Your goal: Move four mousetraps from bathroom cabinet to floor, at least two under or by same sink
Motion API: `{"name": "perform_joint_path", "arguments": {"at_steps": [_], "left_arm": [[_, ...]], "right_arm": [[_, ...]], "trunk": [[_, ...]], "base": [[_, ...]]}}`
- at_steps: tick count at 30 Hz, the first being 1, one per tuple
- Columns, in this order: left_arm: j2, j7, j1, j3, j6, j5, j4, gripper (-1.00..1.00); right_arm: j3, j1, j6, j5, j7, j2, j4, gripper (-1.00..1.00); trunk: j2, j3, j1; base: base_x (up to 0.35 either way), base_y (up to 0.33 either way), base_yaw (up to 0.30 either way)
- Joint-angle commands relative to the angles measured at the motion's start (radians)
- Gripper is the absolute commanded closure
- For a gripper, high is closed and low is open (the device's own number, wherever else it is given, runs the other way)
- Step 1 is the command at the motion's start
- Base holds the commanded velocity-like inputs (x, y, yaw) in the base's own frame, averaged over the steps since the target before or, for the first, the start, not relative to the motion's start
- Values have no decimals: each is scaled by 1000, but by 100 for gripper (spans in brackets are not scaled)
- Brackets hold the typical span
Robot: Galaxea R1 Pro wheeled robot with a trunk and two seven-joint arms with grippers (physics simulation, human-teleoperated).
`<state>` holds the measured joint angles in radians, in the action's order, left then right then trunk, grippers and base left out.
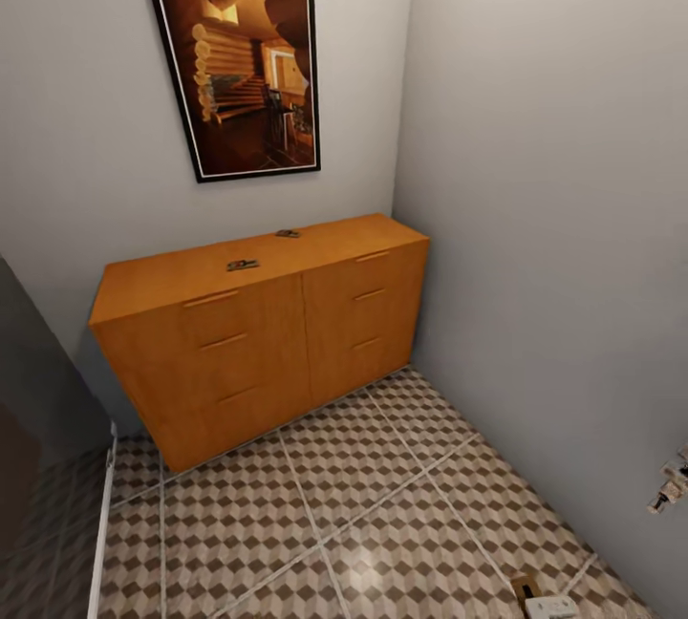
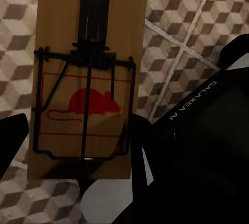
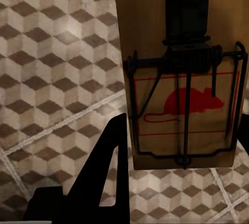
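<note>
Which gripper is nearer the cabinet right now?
Cannot tell which: left gripper holds one mousetrap, right gripper another mousetrap, both over the floor tiles, well short of the cabinet.

- A room in a home, a corner of it, rendered in a simulator.
- A low orange-brown cabinet [image 1: 272, 332] with drawer fronts and slim handles stands against the grey wall, its right end in the corner.
- Above the cabinet hangs a framed picture [image 1: 239, 51] of a log-cabin interior.
- In front of the cabinet lies the floor [image 1: 363, 514], large tiles with a brown, beige and white cube pattern and pale grout, as in a bathroom.
</note>
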<state>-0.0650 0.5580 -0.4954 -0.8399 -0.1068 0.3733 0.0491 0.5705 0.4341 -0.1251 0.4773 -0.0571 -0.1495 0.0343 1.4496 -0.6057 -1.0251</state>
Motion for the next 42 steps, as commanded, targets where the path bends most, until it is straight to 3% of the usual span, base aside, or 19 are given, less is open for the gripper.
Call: {"name": "perform_joint_path", "arguments": {"at_steps": [1, 4, 8, 15, 42], "left_arm": [[1, 4, 0, -8, -7, 7, 4, 100], [1, 5, 1, -8, -6, 7, 4, 100], [-16, 2, 6, -8, -6, 7, 4, 100], [-30, 0, 9, -8, -8, 7, 3, 100], [-26, 7, 9, -8, -8, 6, 3, 100]], "right_arm": [[8, 0, -1, 10, 0, 6, 0, 100], [9, -5, -1, 11, 0, 27, -1, 100], [9, -22, -1, 8, 0, 37, -1, 100], [9, -26, -1, 7, 0, 39, -1, 100], [9, -26, 1, 10, -1, 39, -1, 100]], "trunk": [[0, 1, 0], [0, 5, 0], [0, 10, 0], [0, 20, 0], [0, 46, 0]], "base": [[0, 0, -189], [0, 0, -191], [0, 0, -195], [0, 0, -197], [0, 0, -170]]}}
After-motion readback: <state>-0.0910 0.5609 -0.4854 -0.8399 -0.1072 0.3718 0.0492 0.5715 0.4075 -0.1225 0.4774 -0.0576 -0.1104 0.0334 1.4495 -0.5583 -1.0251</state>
